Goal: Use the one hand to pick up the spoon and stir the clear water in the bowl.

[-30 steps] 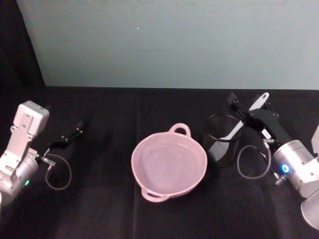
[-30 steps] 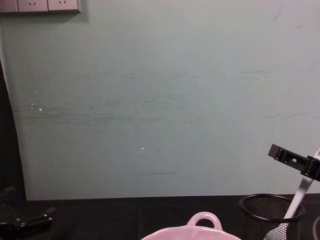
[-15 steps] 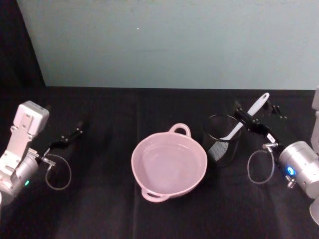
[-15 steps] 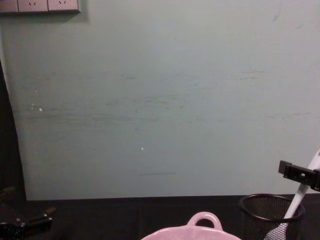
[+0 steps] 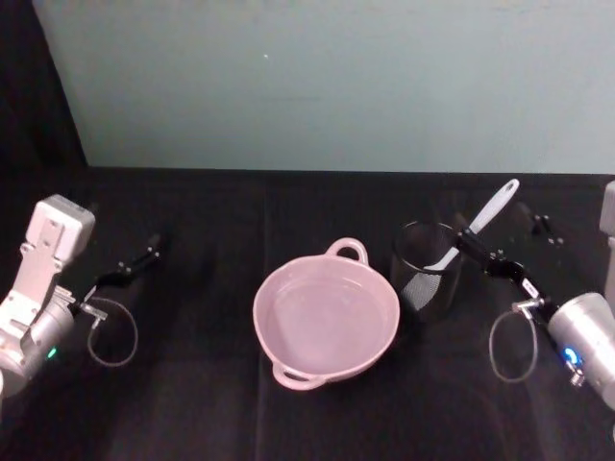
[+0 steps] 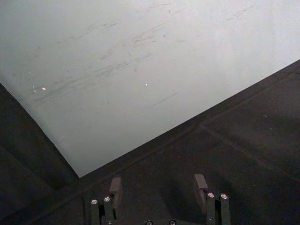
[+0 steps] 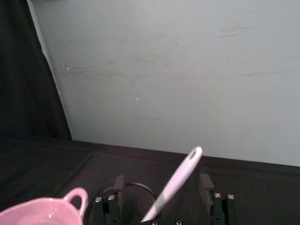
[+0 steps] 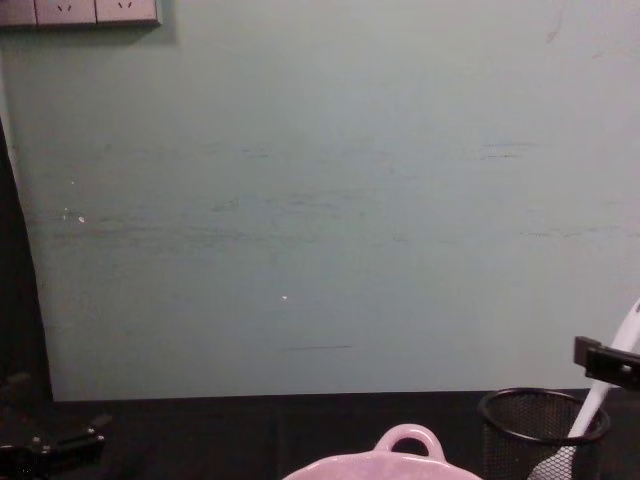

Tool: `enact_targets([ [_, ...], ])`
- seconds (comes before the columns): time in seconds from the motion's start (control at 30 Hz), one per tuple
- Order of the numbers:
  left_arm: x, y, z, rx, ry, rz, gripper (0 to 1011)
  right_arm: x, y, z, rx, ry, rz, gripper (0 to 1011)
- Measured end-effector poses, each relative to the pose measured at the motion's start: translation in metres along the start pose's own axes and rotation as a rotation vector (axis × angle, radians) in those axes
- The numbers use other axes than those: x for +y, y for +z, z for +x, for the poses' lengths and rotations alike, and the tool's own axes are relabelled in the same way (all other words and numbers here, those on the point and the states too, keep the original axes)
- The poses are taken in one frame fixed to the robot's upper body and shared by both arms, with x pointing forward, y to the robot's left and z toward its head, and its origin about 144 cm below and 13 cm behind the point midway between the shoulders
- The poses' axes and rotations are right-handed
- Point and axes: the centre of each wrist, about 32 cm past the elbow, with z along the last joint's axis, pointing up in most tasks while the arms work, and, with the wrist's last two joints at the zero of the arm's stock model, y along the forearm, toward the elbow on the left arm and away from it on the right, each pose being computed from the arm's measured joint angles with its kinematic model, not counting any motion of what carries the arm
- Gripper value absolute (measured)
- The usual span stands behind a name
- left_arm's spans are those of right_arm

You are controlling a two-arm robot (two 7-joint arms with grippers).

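1. So over the last second the right hand (image 5: 478, 252) has slid back toward the right edge of the head view, dropping lower along the spoon (image 5: 474, 228).
2. Its fingers are spread apart on either side of the handle, nothing gripped.
3. The spoon hasn't budged: leaning in the mesh cup (image 5: 427, 270), right of centre, beside the pink bowl (image 5: 326, 314) at mid-frame.
4. Looks like it's backing away from the spoon.
5. Left hand (image 5: 127, 268) sits parked on the counter (image 5: 211, 403) at the left, fingers apart, holding nothing.
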Motion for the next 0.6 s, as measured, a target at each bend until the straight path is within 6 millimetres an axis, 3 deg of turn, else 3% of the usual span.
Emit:
enact_targets([
  [0.4,0.0,0.0,0.0,0.0,0.0,0.0,1005,-0.038,-0.003,-0.007,-0.089,-0.08,0.032,1003],
  [0.6,0.0,0.0,0.0,0.0,0.0,0.0,1005,-0.058,-0.015,-0.004,-0.135,-0.148,0.085,1003],
])
